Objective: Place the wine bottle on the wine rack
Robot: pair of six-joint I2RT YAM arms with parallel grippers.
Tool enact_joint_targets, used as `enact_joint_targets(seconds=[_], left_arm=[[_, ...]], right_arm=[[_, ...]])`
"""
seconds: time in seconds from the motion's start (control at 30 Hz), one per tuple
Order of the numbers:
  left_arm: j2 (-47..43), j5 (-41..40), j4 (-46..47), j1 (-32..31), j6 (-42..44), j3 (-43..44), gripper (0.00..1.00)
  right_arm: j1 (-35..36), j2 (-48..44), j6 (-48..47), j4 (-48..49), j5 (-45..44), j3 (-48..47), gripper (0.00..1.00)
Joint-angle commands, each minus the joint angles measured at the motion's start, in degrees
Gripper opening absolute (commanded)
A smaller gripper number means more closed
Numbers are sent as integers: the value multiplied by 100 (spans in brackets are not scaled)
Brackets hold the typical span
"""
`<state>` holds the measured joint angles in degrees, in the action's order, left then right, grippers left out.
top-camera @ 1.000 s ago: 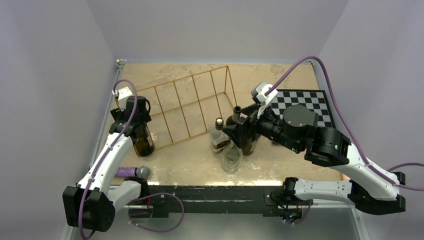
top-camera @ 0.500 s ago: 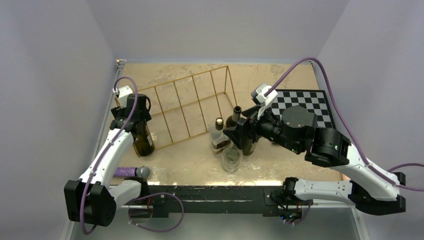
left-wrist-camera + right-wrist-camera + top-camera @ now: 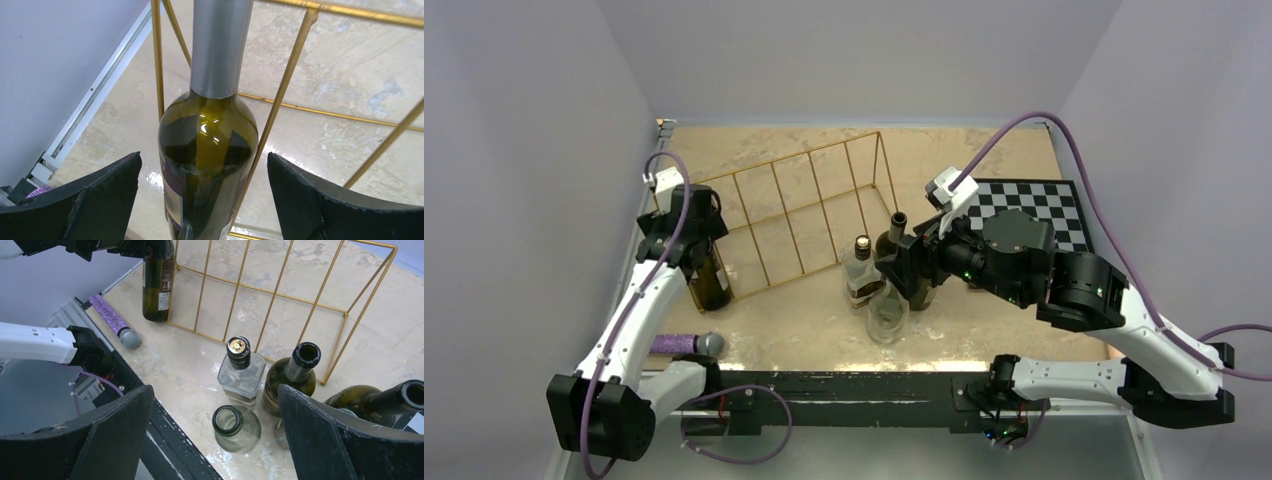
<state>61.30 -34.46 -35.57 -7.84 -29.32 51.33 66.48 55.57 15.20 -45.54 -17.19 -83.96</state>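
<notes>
Gaping left tool (image 3: 686, 225), upright wine bottle (image 3: 207, 145) by rack (image 3: 281, 90)

I see a beige, marble-like worktop (image 3: 804, 320), closed in on three sides by plain pale lilac walls (image 3: 864, 60). To the left of the left gripper (image 3: 204, 157), a white metal rail (image 3: 92, 90) borders the worktop. Soft light glints on the stone.

— Bottles, count?
— Six: one foil-necked wine bottle (image 3: 207, 150), two open dark bottles (image 3: 292, 382) (image 3: 362, 397), three clear bottles (image 3: 241, 375) (image 3: 235, 426) (one capped).
— Other items?
— One wine rack (image 3: 822, 210), one chessboard (image 3: 1049, 205), one microphone (image 3: 692, 344).
</notes>
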Motion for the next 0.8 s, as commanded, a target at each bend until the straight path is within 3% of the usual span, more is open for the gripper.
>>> enact_joint_targets(seconds=[0.0, 0.13, 0.23, 0.33, 0.47, 0.53, 0.6, 0.67, 0.77], left_arm=[[-389, 14, -80, 28, 153, 414, 99], [-592, 191, -241, 28, 308, 669, 99], [-750, 759, -361, 28, 589, 1017, 99], [-918, 2152, -355, 28, 1071, 1370, 99], [-1070, 4772, -265, 28, 1658, 1533, 99], [-1153, 6390, -142, 19, 1673, 1487, 99], [-1271, 7439, 347, -52, 1392, 1239, 99], [-1419, 7879, 1020, -284, 1083, 930, 99], [-1459, 7762, 1285, -962, 1193, 779, 99]], right_arm=[[23, 51, 37, -55, -234, -321, 99], [23, 104, 8, -106, -258, -392, 99], [23, 139, 9, -163, -267, -444, 99], [23, 224, -45, -328, -196, -563, 99], [23, 390, -71, -689, -149, -725, 97], [21, 509, -78, -881, -101, -803, 91], [23, 673, -50, -1055, -80, -894, 85], [23, 863, -18, -1170, -28, -995, 76], [23, 1045, -18, -1255, 27, -1040, 74]])
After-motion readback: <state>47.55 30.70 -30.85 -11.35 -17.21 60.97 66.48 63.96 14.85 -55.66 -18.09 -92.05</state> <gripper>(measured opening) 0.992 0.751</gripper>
